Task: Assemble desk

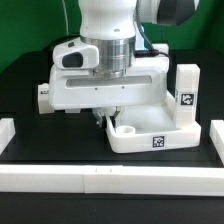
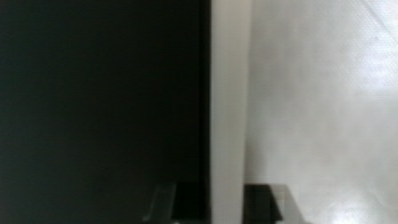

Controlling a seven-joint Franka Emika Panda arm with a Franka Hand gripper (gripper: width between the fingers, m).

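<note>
Exterior view: the desk panel lies on the counter. It is enclosed by the front rail before it, the left rail at the exterior view's left and the right rail at the exterior view's right. A leg stands upright at the panel's front corner, toward the exterior view's right. The tool is over the panel's opposite end. Wrist view: the tool's fingers stand on either side of the panel's rim; contact cannot be told.
</note>
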